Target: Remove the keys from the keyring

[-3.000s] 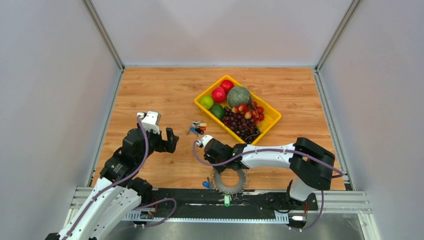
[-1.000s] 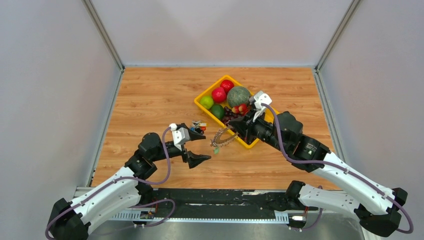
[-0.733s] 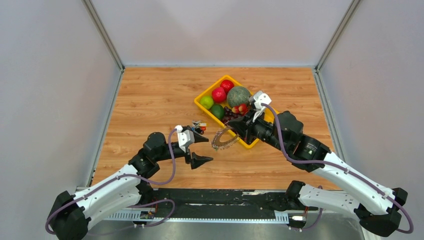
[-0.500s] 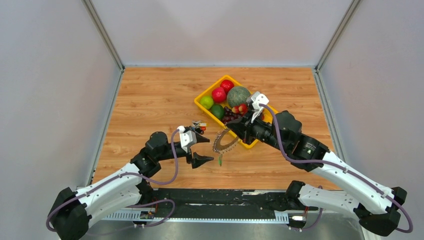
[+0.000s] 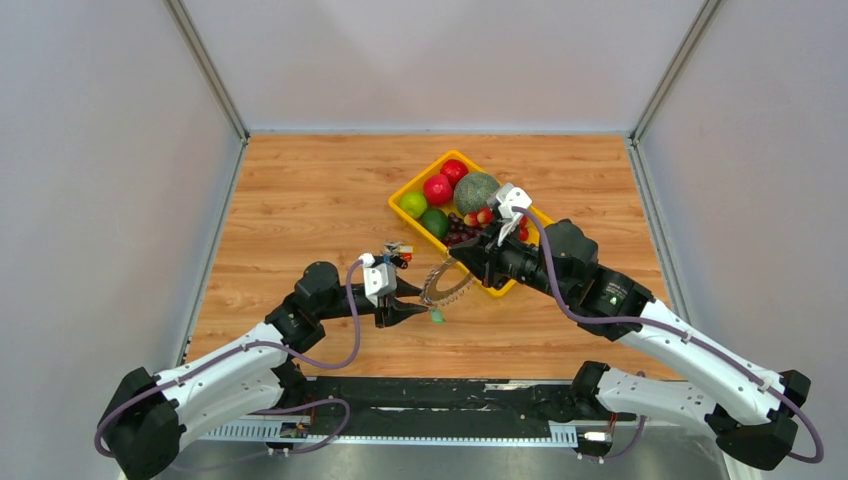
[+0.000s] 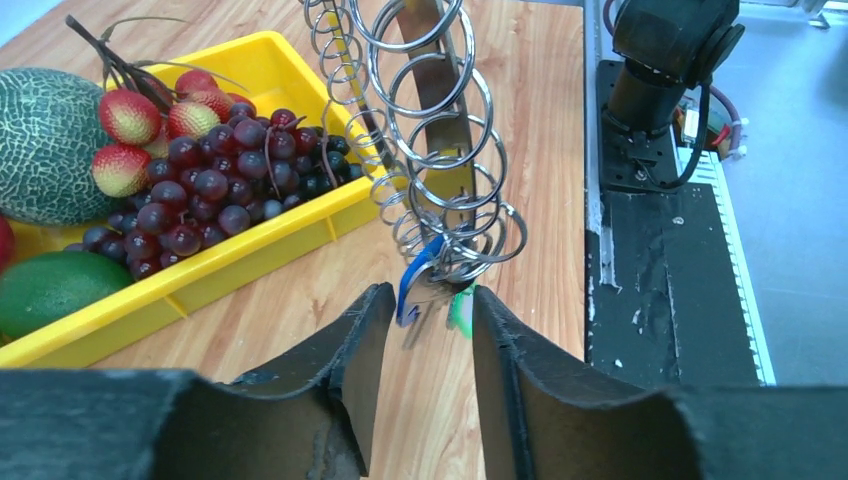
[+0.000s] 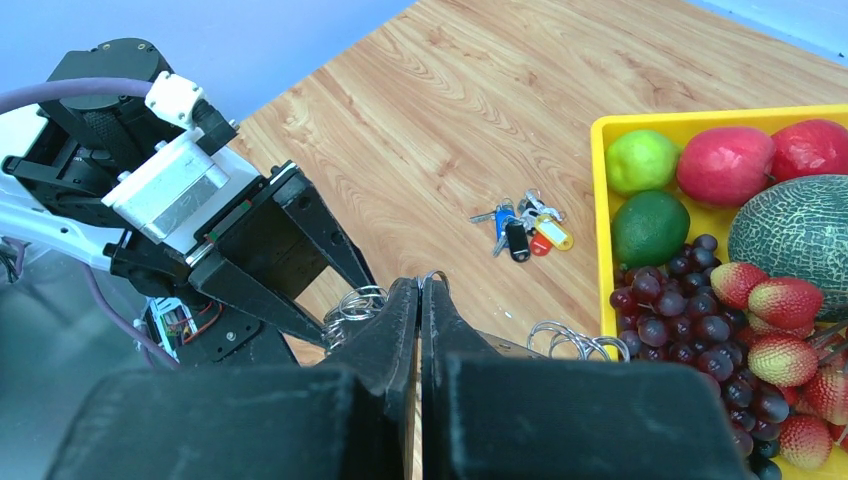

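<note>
The keyring [image 5: 447,281] hangs in the air over the wood, edge-on, with my right gripper [image 5: 463,258] shut on its upper rim. In the right wrist view those fingers [image 7: 420,287] are pressed flat together on the thin ring wire, small key loops [image 7: 360,305] showing beside them. The keys [image 6: 412,290] dangle at the ring's lowest point, a blue-headed and a green-headed one [image 6: 462,308]. My left gripper [image 6: 430,300] has closed in from the left: one pad meets the blue head, the other the green head [image 5: 437,316].
A yellow tray [image 5: 546,243] with melon [image 5: 477,190], apples, limes, grapes and lychees stands just behind the ring. A small loose cluster of coloured keys [image 5: 396,255] lies on the wood left of the tray. The black base rail runs along the near edge.
The right arm lifted the keyring off the near edge and holds it by the tray. My left gripper moved right under the ring and narrowed its wide jaws onto the hanging keys.
</note>
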Controlling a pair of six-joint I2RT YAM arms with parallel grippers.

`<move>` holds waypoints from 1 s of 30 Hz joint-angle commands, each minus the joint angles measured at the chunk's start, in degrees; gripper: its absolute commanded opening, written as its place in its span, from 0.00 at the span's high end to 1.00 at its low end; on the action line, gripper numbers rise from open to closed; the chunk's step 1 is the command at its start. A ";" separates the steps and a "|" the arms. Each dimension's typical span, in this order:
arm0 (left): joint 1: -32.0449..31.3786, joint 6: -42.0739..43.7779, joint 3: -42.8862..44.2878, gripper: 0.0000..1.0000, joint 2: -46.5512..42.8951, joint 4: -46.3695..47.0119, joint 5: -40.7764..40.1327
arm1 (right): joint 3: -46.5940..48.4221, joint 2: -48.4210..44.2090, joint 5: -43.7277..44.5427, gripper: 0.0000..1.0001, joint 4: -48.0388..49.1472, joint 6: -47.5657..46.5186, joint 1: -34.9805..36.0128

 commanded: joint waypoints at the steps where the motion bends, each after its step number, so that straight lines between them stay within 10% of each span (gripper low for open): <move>1: -0.43 2.04 2.80 0.58 -0.52 0.90 2.17 | 3.03 -0.71 -0.48 1.00 2.59 0.65 -0.21; 9: -1.53 2.38 2.40 0.68 -1.21 -0.23 2.19 | 2.31 -1.81 0.34 1.00 2.59 0.86 -0.27; 14: -2.32 2.73 2.52 0.45 -0.74 -0.17 1.87 | 2.21 -1.85 0.05 1.00 2.58 1.29 -0.21; 21: -2.46 3.21 3.44 0.88 -0.03 -2.10 2.26 | 2.04 -2.17 -0.04 1.00 2.59 1.43 -0.28; 30: -3.52 1.52 5.54 1.00 -2.80 -8.96 -0.62 | -0.03 -5.12 1.64 0.99 2.17 1.51 -0.22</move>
